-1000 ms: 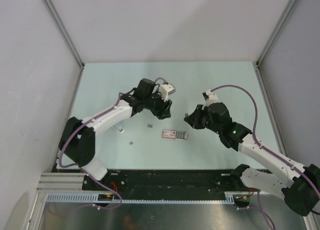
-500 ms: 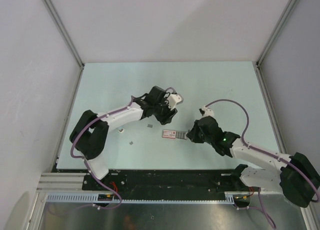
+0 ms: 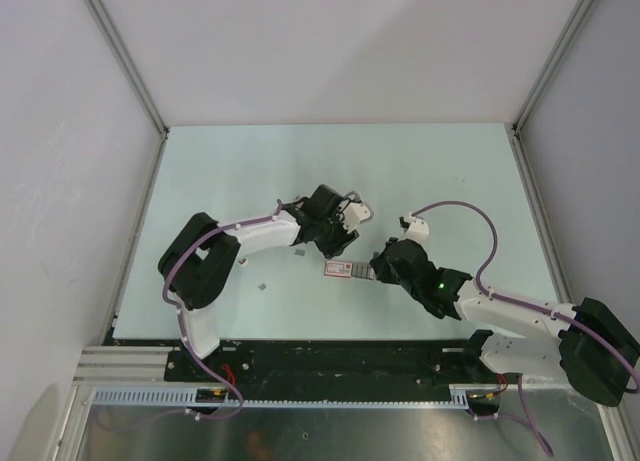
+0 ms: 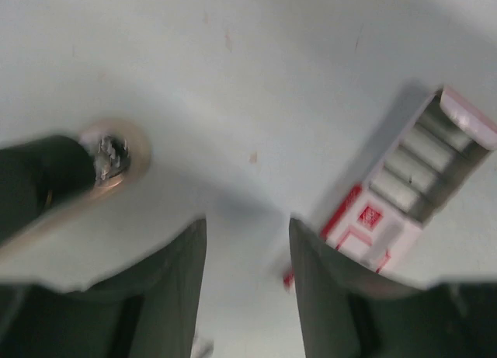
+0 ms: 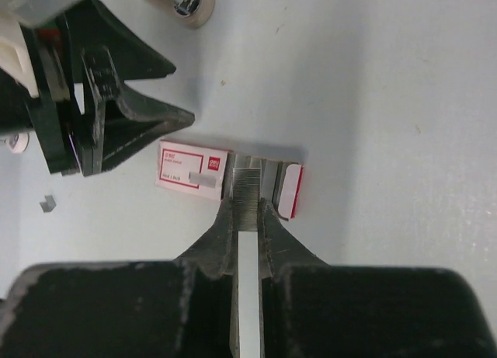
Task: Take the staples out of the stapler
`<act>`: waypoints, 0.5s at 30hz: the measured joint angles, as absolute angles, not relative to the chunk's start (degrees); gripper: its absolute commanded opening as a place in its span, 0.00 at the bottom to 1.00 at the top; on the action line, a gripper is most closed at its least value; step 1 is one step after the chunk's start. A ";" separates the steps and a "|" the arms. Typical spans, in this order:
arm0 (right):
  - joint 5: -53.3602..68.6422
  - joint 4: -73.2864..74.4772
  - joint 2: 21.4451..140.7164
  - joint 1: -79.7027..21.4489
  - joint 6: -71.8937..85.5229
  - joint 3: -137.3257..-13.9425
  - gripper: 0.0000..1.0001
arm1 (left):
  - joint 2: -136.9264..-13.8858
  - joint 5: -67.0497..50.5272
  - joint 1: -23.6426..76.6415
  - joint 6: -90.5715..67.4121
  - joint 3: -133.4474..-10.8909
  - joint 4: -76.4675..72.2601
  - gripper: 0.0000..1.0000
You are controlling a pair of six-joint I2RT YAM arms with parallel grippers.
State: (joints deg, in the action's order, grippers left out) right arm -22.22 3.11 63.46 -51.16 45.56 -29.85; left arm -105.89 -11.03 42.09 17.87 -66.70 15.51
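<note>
Right wrist view: my right claw (image 5: 247,206) has its fingers almost together, clamped on a narrow ribbed grey strip (image 5: 246,175) that sits over the open grey end of the small flat rectangular pink-red and grey staple box. The staple box lies flat on the pale blue-green tabletop (image 5: 388,102), between my two claws. Its grey half is an open tray of side-by-side slots, each holding a grey bar, with a pink flap (image 5: 289,189) at the tray's outer end. My left claw (image 5: 167,90) hovers just beside the printed white-and-red half, its fingers spread apart with bare tabletop between them.

Below the strip a thin pale grey-blue band runs down between my right fingers. I cannot tell whether it is a bar or tabletop seen through the gap. The left wrist view is blurred, and one left finger cuts off the staple box's near corner there. A small dark grey scrap (image 5: 48,204) lies well apart from the staple box.
</note>
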 measured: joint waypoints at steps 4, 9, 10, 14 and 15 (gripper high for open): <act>-24.12 3.07 63.46 -51.16 45.65 -29.85 0.00 | -106.54 -10.81 42.81 19.05 -66.15 15.18 0.51; -24.82 3.07 63.46 -50.72 45.65 -29.85 0.00 | -106.65 -10.79 43.72 19.57 -65.19 14.98 0.50; -24.82 3.07 63.46 -50.54 45.65 -29.85 0.00 | -106.65 -10.79 43.90 19.57 -64.97 14.90 0.50; -24.25 2.63 63.46 -49.60 45.45 -29.61 0.00 | -106.39 -10.81 44.34 19.57 -64.25 14.09 0.50; -23.94 2.63 63.46 -49.28 45.41 -29.56 0.00 | -106.17 -10.79 44.45 19.55 -63.96 13.87 0.50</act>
